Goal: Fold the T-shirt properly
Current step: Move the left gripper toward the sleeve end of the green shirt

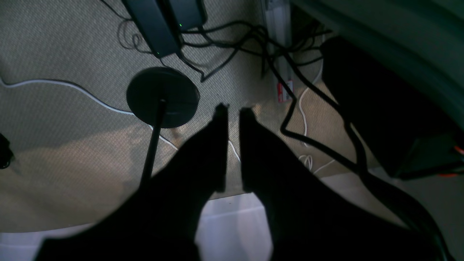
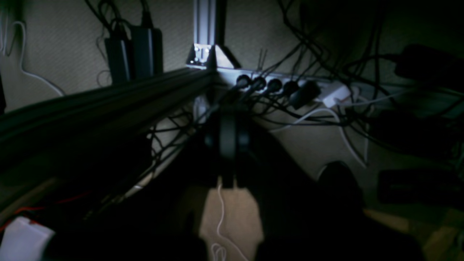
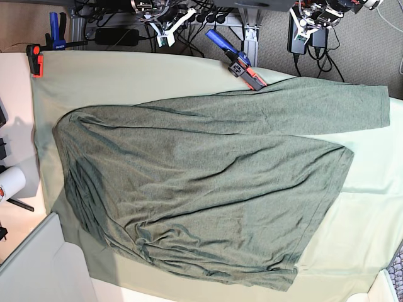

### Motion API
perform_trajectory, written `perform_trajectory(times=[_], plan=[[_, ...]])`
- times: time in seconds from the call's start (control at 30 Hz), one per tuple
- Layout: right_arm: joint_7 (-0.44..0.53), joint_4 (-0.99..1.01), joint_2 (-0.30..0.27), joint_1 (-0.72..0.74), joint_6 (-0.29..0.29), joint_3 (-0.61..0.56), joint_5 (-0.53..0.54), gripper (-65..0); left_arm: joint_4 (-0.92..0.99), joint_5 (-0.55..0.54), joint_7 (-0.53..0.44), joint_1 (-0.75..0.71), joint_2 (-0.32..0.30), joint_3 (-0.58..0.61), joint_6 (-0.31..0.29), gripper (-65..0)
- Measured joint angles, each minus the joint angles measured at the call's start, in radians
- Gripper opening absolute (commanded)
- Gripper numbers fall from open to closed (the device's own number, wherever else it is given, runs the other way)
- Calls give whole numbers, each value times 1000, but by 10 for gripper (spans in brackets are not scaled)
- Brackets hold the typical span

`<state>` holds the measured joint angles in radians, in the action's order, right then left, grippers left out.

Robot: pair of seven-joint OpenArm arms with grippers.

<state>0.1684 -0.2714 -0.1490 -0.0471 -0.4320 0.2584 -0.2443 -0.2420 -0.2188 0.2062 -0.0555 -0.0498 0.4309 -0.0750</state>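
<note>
The T-shirt (image 3: 201, 182), dark heathered olive green, lies spread and wrinkled over most of the table, one long sleeve (image 3: 327, 113) reaching toward the right edge. Both arms hang back beyond the table's far edge, away from the cloth. My left gripper (image 3: 304, 28) shows in the left wrist view as two dark fingers (image 1: 233, 108) with a narrow gap, nothing between them, over the carpet floor. My right gripper (image 3: 169, 31) shows dimly in the right wrist view (image 2: 228, 119), its fingers pressed together and empty. Neither wrist view shows the T-shirt.
A pale mint table cloth (image 3: 94, 82) lies under the shirt, held by a blue-orange clamp (image 3: 238, 61) at the far edge and a red clamp (image 3: 34, 60) far left. A white roll (image 3: 9, 182) sits left. Cables and a round black stand base (image 1: 163, 96) lie on the floor.
</note>
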Motion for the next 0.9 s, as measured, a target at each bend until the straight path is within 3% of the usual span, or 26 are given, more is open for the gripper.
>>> perform_trajectory(times=[0.33,0.37,0.43,0.47,0.53,0.63,0.73,0.83,0.9], plan=[[-42,-5,-12,-95,4,0,-1,-650,-1,0,26,0,0,0,0,-594],[-47,-5,-17,-112,33,0,0,-650,-1,0,26,0,0,0,0,-594],[-72,-5,-20,-142,214,0,0,-650,-1,0,26,0,0,0,0,-594],[-75,-5,-25,-154,274,0,0,-650,-1,0,26,0,0,0,0,-594],[-78,-16,-31,-172,332,0,0,-650,-1,0,26,0,0,0,0,-594],[-75,-40,-30,-172,312,0,0,-650,-1,0,26,0,0,0,0,-594],[-68,-65,-21,-167,243,0,1,-650,-1,0,26,0,0,0,-2,-594],[-37,-81,-20,-161,143,-3,31,-650,-1,0,26,0,0,0,-39,-594],[-31,-81,-23,-161,122,-5,45,-650,-1,0,36,0,0,0,-65,-594]])
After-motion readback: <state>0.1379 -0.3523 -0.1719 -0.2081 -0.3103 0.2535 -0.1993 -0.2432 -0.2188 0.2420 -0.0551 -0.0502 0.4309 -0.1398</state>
